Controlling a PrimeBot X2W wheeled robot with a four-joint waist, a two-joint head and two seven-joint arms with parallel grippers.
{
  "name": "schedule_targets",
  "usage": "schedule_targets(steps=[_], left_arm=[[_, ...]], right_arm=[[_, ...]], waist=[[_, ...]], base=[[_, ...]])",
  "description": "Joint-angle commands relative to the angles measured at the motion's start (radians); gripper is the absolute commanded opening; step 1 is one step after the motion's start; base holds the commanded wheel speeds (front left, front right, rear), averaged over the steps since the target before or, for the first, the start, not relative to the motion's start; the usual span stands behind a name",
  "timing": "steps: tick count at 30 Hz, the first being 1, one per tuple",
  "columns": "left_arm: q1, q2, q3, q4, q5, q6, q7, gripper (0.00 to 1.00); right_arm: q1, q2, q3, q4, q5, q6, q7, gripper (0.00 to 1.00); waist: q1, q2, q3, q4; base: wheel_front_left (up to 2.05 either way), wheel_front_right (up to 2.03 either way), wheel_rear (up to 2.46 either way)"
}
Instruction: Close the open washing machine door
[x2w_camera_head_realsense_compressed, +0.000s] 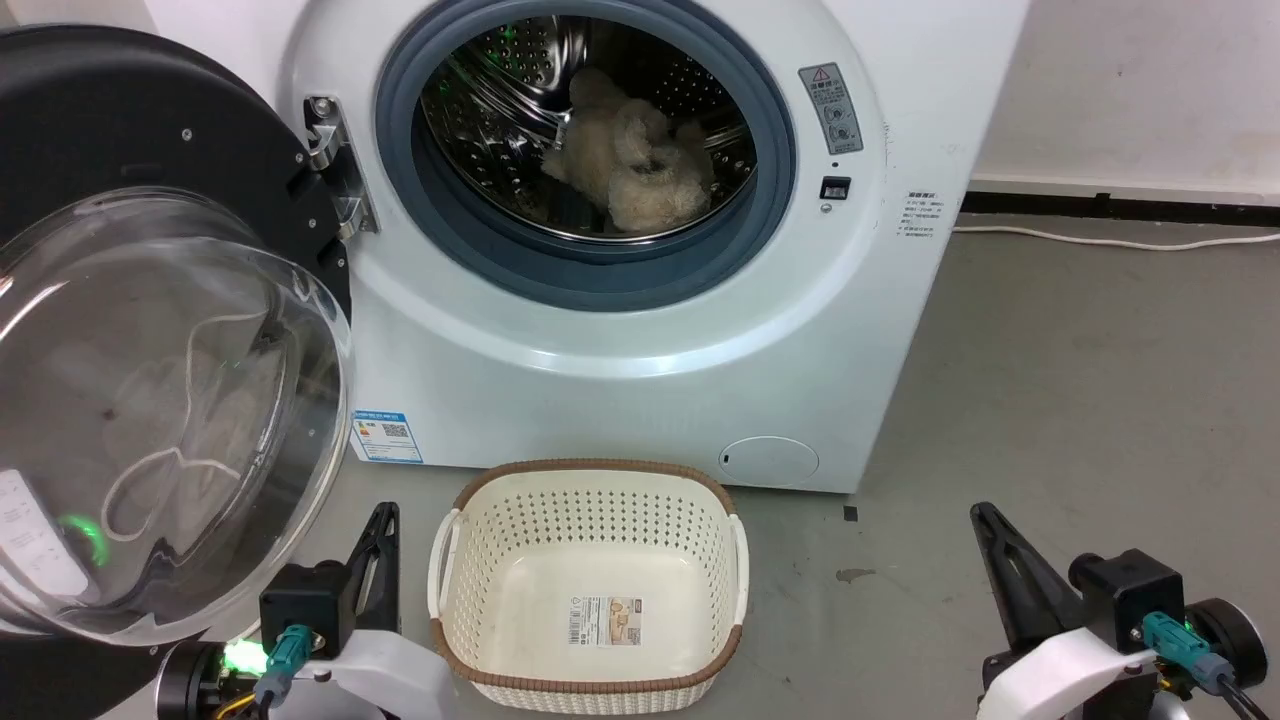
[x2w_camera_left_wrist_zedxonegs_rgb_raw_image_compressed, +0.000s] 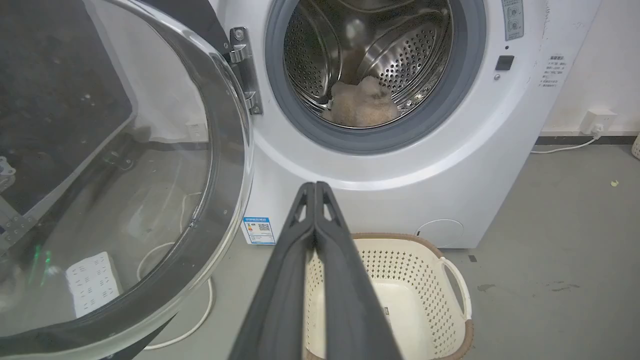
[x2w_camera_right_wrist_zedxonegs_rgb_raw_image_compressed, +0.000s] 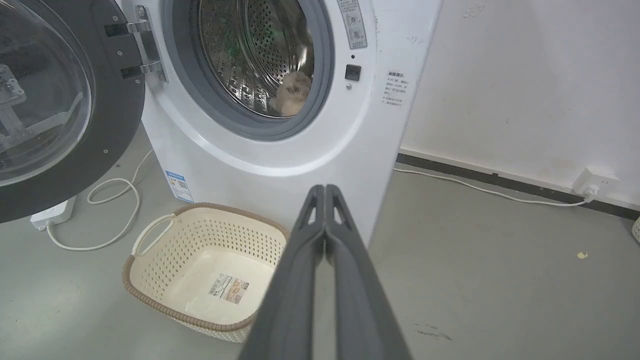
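Grey, smooth concrete floor (x2w_camera_head_realsense_compressed: 1050, 400) runs back to a plain white wall (x2w_camera_head_realsense_compressed: 1150, 80). Low over it, the left gripper (x2w_camera_left_wrist_zedxonegs_rgb_raw_image_compressed: 315, 186) has its two long, dark, matte fingers pressed together tip to tip, holding nothing. The right gripper (x2w_camera_right_wrist_zedxonegs_rgb_raw_image_compressed: 325, 187) is likewise closed and empty. Between them stands a cream perforated plastic basket (x2w_camera_head_realsense_compressed: 590, 466) with a brown woven-look rim, just before the white, rounded washing machine (x2w_camera_head_realsense_compressed: 600, 340). The washing machine door (x2w_camera_head_realsense_compressed: 170, 340) stands wide open on a metal hinge (x2w_camera_head_realsense_compressed: 335, 165) at the head view's left. Its glossy black ring surrounds a bulging clear glass bowl, near the left gripper. A grey rubber seal (x2w_camera_head_realsense_compressed: 770, 200) rings the perforated steel drum (x2w_camera_head_realsense_compressed: 500, 90), where a fluffy beige bundle (x2w_camera_head_realsense_compressed: 625, 160) lies.
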Motion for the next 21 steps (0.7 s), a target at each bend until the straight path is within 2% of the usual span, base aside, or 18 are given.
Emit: schedule_targets(steps=[1,2,3,4,21], left_arm=[[0.0,0.0,0.0,0.0,0.0,0.0,0.0,1.0],[0.0,0.0,0.0,0.0,0.0,0.0,0.0,1.0],[0.0,0.0,0.0,0.001,0.0,0.0,0.0,0.0],[0.0,0.0,-0.001,0.001,0.0,0.0,0.0,1.0],[-0.001,0.006,-0.021,0.003,0.003,0.001,-0.033,1.0]], right_arm=[[0.0,0.0,0.0,0.0,0.0,0.0,0.0,1.0],[0.0,0.0,0.0,0.0,0.0,0.0,0.0,1.0],[0.001,0.0,0.0,0.001,0.0,0.0,0.0,0.0],[0.001,0.0,0.0,0.001,0.0,0.0,0.0,1.0],[0.014,0.0,-0.007,0.013,0.023,0.0,-0.033,1.0]], waist=[[0.0,0.0,0.0,0.0],[0.0,0.0,0.0,0.0],[0.0,0.0,0.0,0.0],[0.0,0.0,0.0,0.0],[0.0,0.0,-0.005,0.026]], base=[[0.0,0.0,0.0],[0.0,0.0,0.0],[0.0,0.0,0.0],[0.0,0.0,0.0],[0.0,0.0,0.0]])
